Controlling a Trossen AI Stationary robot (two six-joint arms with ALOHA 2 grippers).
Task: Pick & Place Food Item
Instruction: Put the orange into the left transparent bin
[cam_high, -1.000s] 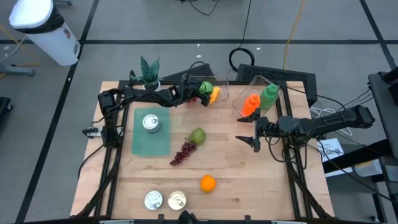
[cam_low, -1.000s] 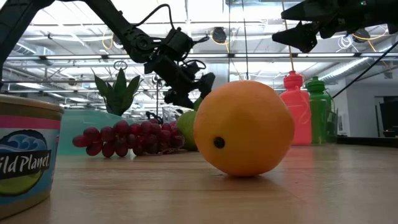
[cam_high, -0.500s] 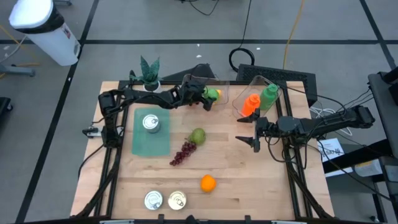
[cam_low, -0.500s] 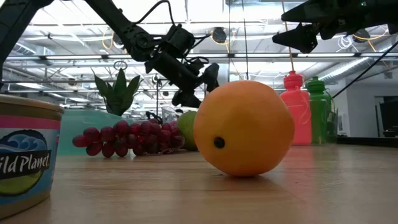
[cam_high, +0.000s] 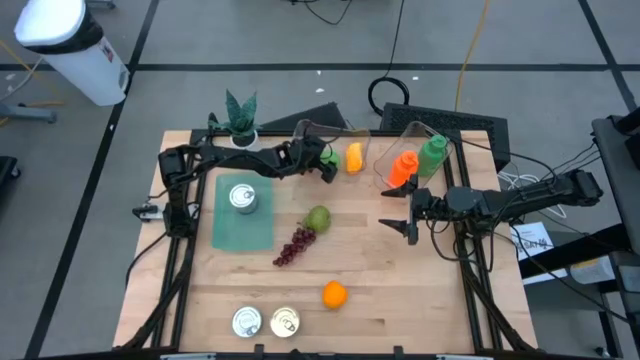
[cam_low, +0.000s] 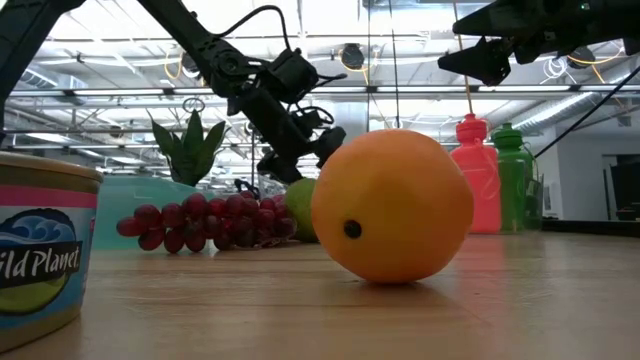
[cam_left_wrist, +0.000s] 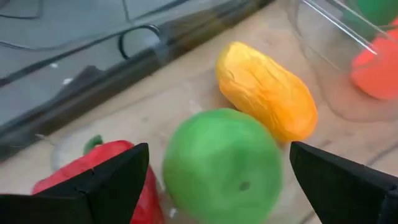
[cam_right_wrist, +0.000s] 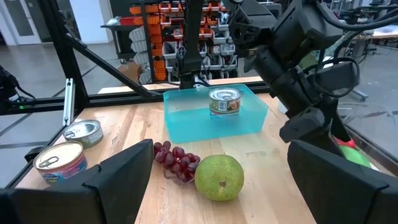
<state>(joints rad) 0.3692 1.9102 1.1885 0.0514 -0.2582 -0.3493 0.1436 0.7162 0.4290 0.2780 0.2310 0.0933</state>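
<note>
My left gripper (cam_high: 325, 162) is open over the clear bin at the table's far edge. In the left wrist view a round green fruit (cam_left_wrist: 221, 165) lies between its fingers with a gap on each side. A yellow-orange mango (cam_left_wrist: 267, 90) lies just beyond the fruit, and a red pepper (cam_left_wrist: 93, 174) is beside it. From above, the mango (cam_high: 353, 157) lies right of the gripper. My right gripper (cam_high: 405, 215) is open and hovers above the table's right part, touching nothing. It shows high in the low view (cam_low: 485, 55).
A pear (cam_high: 318, 218), grapes (cam_high: 295, 245) and an orange (cam_high: 334, 294) lie mid-table. A can (cam_high: 243, 198) stands on a teal tray (cam_high: 243, 232). Two cans (cam_high: 247, 321) (cam_high: 285, 321) stand at the near edge. An orange bottle (cam_high: 403, 167), a green bottle (cam_high: 432, 155) and a plant (cam_high: 240, 115) stand at the far edge.
My left gripper reached a little toward the table's right over the bin, then drew back toward the left. The mango, partly covered by it before, now shows whole beside it.
</note>
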